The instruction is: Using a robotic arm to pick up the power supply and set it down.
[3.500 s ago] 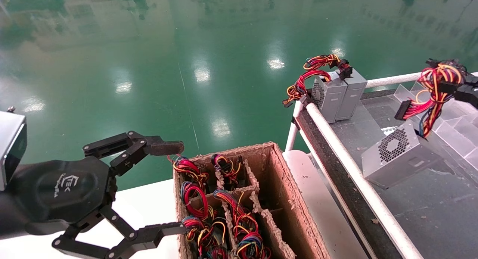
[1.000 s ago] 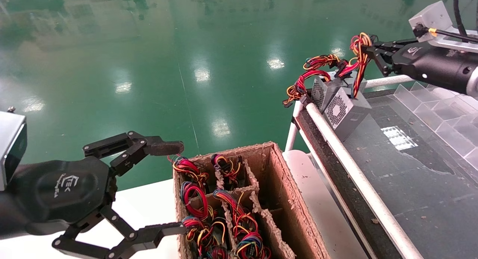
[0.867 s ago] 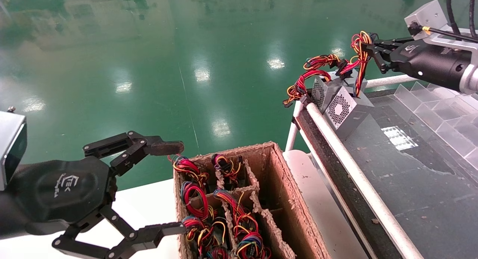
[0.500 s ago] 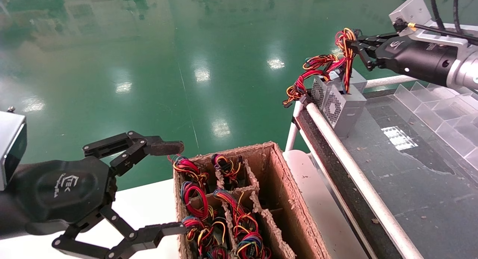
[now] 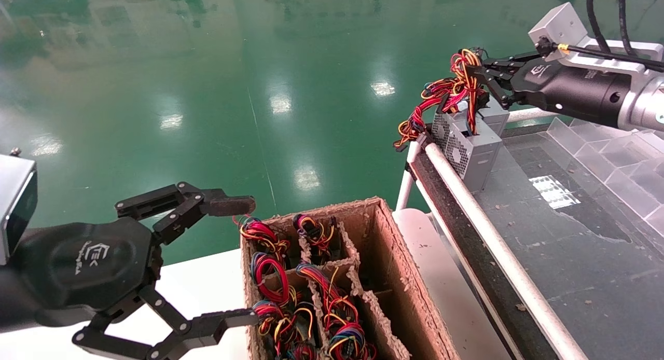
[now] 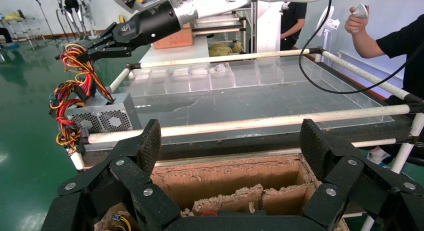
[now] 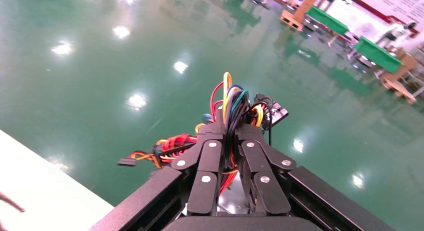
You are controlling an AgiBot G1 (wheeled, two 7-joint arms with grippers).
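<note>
The right gripper [image 5: 480, 72] reached leftward over the far left corner of the conveyor table [image 5: 570, 246], having drifted left since a moment earlier, fingers clamped on the wire bundle [image 5: 461, 82]. Below, the power supply [image 5: 474, 147] stood upright beside another unit [image 5: 493, 116]. The left gripper [image 5: 228, 261] hovered spread open near the cardboard box [image 5: 384, 256].

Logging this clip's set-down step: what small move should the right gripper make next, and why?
Probably open. The right gripper is pinched on the wire bundle, and the power supply already seems to stand on the table beside another unit. The left gripper idles open.
</note>
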